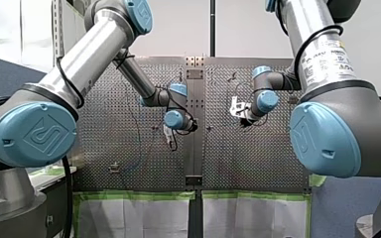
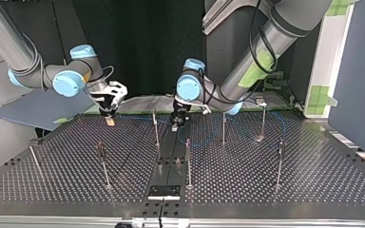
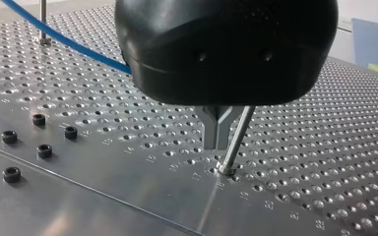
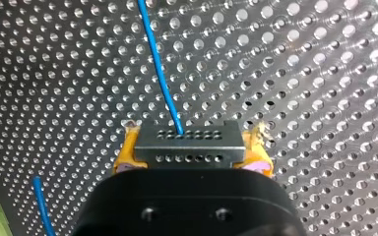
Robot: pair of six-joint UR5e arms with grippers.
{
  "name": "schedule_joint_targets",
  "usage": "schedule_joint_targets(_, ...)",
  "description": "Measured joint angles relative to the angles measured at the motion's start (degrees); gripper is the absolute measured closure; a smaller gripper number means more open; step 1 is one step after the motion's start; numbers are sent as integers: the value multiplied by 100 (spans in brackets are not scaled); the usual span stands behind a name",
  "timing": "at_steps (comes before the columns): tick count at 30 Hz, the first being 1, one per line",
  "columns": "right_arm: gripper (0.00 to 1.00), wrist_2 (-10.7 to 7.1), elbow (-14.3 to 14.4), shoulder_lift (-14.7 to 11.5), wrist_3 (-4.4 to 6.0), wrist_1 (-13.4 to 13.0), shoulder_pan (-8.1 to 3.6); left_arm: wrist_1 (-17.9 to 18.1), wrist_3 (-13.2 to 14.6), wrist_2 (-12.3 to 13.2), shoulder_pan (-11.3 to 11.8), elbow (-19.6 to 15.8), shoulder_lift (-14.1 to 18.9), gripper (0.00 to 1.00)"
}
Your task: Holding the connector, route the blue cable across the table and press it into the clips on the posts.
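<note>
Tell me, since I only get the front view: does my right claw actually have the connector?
Observer: Yes. In the right wrist view the connector sits clamped between the right claw's yellow pads, with the cable running out ahead of it.
Reviewer: And my left claw?
Observer: Its wrist view shows the left claw shut, its tips right beside a post.
Reviewer: Any cable clipped yet?
Observer: The top view shows it lying in slack curves on the table among the posts near my left arm. Whether any clip holds it, I cannot tell.
</note>
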Motion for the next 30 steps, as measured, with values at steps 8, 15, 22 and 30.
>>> schedule_joint_targets(8,100,-9,-9,0,0,1,-40,-226,52,6,-69,4,4,33)
schedule_joint_targets(15,100,-10,-10,0,0,9,-76,-509,266,-71,-187,4,16,0)
schedule_joint_targets(22,100,-10,-10,0,0,41,-109,-883,534,-226,-347,0,189,0)
schedule_joint_targets(30,100,-10,-10,-1,0,133,-216,-1293,679,-450,-663,-11,431,0)
